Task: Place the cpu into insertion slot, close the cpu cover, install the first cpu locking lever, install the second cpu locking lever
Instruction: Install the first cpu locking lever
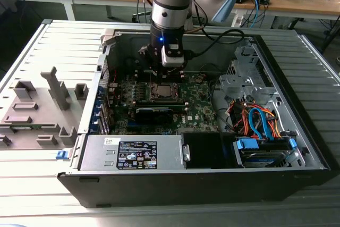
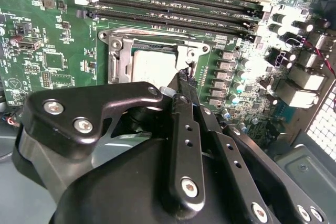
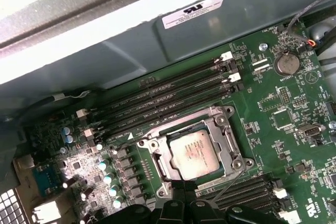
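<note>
On the exterior view's left, a grey fixture (image 1: 40, 104) stands on the slatted desk (image 1: 32, 184), well apart from the work. Next comes the open computer case (image 1: 202, 184), whose walls fence in the green motherboard (image 1: 202, 107). A power supply (image 1: 133, 155) lies along the near wall.

Mid-board, the arm reaches straight down, with the case's far wall close behind it. The end effector (image 2: 184, 77) is clenched, its black fingers (image 2: 185, 129) meeting in a point right at the edge of the insertion slot (image 3: 149, 145) (whether anything thin is pinched there I cannot tell).

The cpu (image 3: 194, 150) sits flat in that slot, and the cpu cover (image 3: 227, 135) lies down around it, framing its silver top. A thin wire lever (image 3: 231, 179) slants up beside the cover's edge. Long memory slots (image 3: 168, 98) crowd both sides of the socket.

At the exterior view's right, a drive bay with blue and orange cables (image 1: 263, 126) fills the case's corner.
</note>
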`<control>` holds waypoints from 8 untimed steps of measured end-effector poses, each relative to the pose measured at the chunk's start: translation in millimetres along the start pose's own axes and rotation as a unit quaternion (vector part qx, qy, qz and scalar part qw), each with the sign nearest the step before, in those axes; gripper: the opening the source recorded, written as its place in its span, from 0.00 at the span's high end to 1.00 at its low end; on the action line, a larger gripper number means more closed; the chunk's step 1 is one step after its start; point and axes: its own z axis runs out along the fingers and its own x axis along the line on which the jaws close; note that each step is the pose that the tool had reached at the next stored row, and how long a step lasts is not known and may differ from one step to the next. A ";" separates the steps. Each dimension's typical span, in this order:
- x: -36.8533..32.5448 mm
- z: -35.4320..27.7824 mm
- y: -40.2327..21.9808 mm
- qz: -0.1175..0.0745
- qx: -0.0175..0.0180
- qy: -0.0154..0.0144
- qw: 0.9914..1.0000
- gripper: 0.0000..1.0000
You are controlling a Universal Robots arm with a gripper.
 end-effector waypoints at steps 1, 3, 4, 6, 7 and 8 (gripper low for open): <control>0.0 0.0 0.0 -0.003 0.000 0.000 1.000 0.89; 0.0 0.0 0.0 -0.006 0.000 0.000 1.000 0.89; 0.0 0.0 0.0 -0.009 0.001 -0.001 1.000 0.89; 0.0 0.0 0.0 -0.013 0.001 -0.001 1.000 0.89; 0.0 0.0 0.0 -0.016 0.001 -0.001 1.000 0.89; 0.0 0.0 0.0 -0.020 0.001 -0.001 1.000 0.89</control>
